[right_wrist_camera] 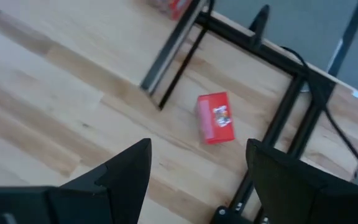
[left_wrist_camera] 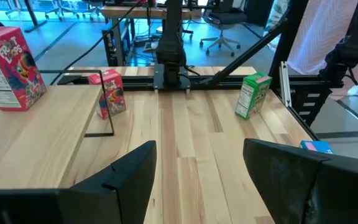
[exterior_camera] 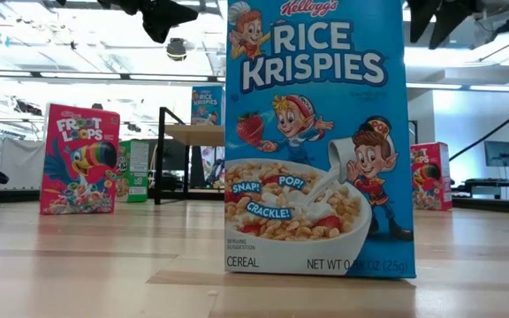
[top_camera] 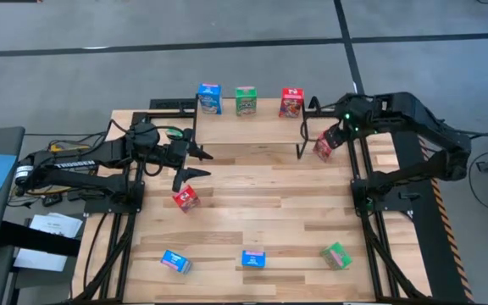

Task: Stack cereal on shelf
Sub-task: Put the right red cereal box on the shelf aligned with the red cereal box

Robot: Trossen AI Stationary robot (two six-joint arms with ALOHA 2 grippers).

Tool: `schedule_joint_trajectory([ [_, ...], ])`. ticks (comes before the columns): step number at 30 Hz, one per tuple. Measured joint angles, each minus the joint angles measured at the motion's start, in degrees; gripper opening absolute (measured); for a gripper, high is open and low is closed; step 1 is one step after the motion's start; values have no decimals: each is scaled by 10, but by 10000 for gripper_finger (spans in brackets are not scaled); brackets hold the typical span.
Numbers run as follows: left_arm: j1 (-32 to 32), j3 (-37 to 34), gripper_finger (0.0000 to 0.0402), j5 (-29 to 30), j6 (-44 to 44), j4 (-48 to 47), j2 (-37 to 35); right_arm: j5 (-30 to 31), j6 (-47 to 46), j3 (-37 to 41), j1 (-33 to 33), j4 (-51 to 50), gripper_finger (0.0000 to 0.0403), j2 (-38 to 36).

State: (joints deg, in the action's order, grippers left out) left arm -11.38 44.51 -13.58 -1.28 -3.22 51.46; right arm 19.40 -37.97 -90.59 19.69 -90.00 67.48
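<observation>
The shelf [top_camera: 248, 129] stands at the table's far middle and carries three upright cereal boxes: blue [top_camera: 209, 98], green [top_camera: 245, 102] and red [top_camera: 291, 102]. A red box [right_wrist_camera: 216, 118] lies on the table by the shelf's right legs. My right gripper [right_wrist_camera: 197, 149] hangs open above it, slanting down, with nothing between its fingers. My left gripper [top_camera: 195, 163] is open in the air left of centre, just beyond another red box [top_camera: 186, 197] on the table. Two blue boxes [top_camera: 175, 261] [top_camera: 253, 258] and a green one [top_camera: 336, 255] stand near the front edge.
The shelf's thin black legs [right_wrist_camera: 173, 59] and the black frame rail [right_wrist_camera: 278, 68] stand close to the red box under my right gripper. In the low view a blue box [exterior_camera: 321, 137] fills the foreground. Bare tabletop lies between the shelf and the front row.
</observation>
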Motion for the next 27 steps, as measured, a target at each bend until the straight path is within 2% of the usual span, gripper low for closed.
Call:
schedule_joint_trajectory([
  [6, 0, 0, 231, -1, 0, 0, 0, -1, 41, 0, 55, 0, 286, 4],
  [8, 0, 0, 231, -1, 0, -1, 0, -18, 58, -1, 59, 0, 286, 6],
  [12, 0, 0, 231, -1, 0, -4, 0, -52, 81, -1, 58, 4, 286, 8],
  [27, 0, 0, 231, -1, 10, -4, 0, -47, 65, -1, 20, 4, 286, 12],
])
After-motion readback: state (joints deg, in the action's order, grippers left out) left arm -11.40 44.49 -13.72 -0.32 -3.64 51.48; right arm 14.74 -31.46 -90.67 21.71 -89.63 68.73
